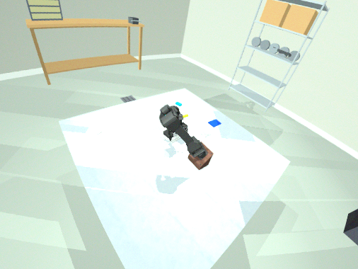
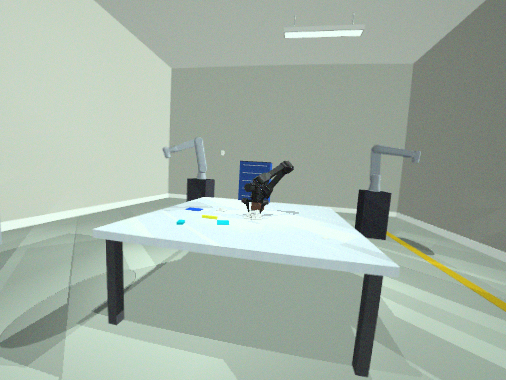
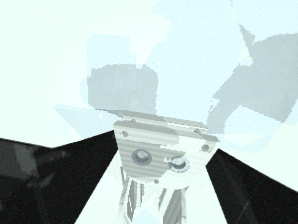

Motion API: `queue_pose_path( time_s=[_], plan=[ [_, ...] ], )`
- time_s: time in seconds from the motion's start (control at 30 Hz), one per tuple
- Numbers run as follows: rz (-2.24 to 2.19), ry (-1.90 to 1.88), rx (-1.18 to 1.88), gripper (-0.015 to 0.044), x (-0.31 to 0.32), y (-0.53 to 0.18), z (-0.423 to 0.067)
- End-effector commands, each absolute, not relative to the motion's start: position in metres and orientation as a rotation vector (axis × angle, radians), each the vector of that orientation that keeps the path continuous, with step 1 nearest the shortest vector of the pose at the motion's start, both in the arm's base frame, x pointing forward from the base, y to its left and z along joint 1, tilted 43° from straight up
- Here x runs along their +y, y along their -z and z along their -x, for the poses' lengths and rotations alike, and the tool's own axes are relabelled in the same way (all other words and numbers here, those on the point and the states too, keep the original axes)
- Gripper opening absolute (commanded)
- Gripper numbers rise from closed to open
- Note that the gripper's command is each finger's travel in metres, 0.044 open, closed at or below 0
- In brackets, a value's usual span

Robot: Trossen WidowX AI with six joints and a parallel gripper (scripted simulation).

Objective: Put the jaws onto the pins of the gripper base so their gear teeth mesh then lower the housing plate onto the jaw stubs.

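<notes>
My gripper [image 1: 175,133] [image 3: 161,139] is shut on the housing plate. The plate [image 3: 157,172] is pale, with two round holes, and spans the gap between the black fingers in the wrist view. The gripper base [image 3: 165,121] shows as a pale edge just beyond and under the plate. Two pale jaws, one on the left [image 3: 132,197] and one on the right [image 3: 173,202], stick out from below the plate. The pins, gear teeth and jaw stubs are hidden. I cannot tell whether the plate touches the stubs. The white assembly [image 2: 254,217] is low at the table top.
A blue piece [image 1: 214,123] [image 2: 194,209], a yellow piece [image 1: 185,116] [image 2: 209,217] and cyan pieces, one at the back [image 1: 178,104] and one nearer [image 2: 223,222], lie on the white table [image 1: 170,219] [image 2: 300,245]. My arm stands on a brown block [image 1: 200,163].
</notes>
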State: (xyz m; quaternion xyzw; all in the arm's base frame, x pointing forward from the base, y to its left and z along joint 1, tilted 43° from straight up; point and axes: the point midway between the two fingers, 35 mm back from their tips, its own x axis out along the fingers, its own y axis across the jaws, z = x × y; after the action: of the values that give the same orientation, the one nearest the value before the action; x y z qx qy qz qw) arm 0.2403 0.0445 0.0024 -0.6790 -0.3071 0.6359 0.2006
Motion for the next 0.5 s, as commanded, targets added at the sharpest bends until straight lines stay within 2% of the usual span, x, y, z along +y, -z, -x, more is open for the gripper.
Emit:
queue_pose_path(
  time_s=[0.0, 0.47],
  plan=[
    [1.893, -1.774, -0.856, 0.0351, 0.0459, -0.0014, -0.2402],
    [1.893, -1.774, -0.856, 0.0351, 0.0475, 0.0004, -0.2402]
  ],
)
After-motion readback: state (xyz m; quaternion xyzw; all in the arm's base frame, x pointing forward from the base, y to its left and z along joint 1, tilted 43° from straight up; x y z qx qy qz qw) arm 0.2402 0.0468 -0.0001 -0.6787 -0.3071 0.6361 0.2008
